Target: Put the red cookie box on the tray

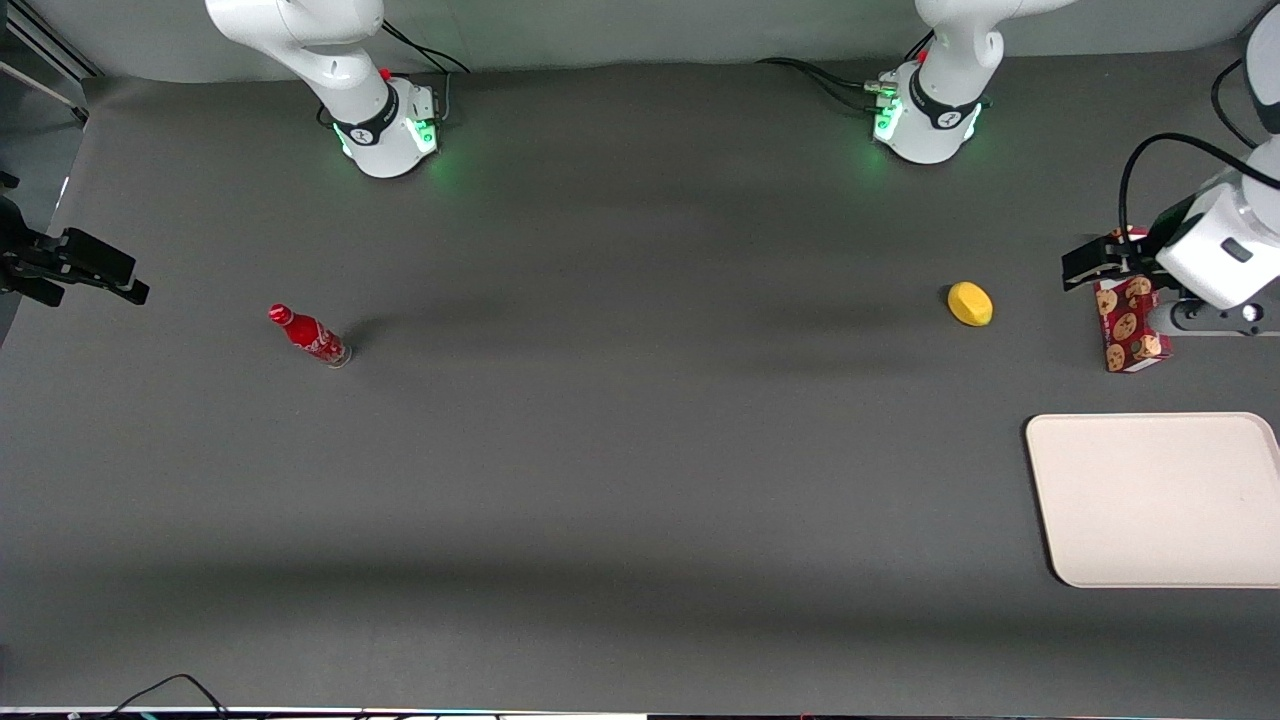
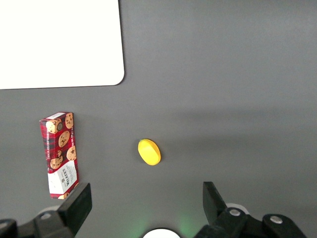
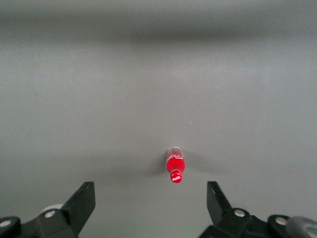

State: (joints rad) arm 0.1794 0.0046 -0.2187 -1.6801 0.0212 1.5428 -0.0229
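At the working arm's end of the dark grey desk [image 1: 620,450], the red cookie box [image 1: 1130,325] lies flat. It has cookie pictures on it and a white label at one end. The gripper [image 1: 1085,268] hangs up in the air close to the top of the box. In the left wrist view its two black fingers [image 2: 79,203] are wide apart and hold nothing, and the box [image 2: 59,153] shows just beside one of them. The big cream-white tray [image 1: 1160,500] lies flat, nearer to the front camera than the box, with a strip of bare desk between them. A small yellow thing [image 1: 970,303], round like a lemon, lies near the box. A little red bottle [image 1: 308,335] stands well apart, toward the parked arm's end
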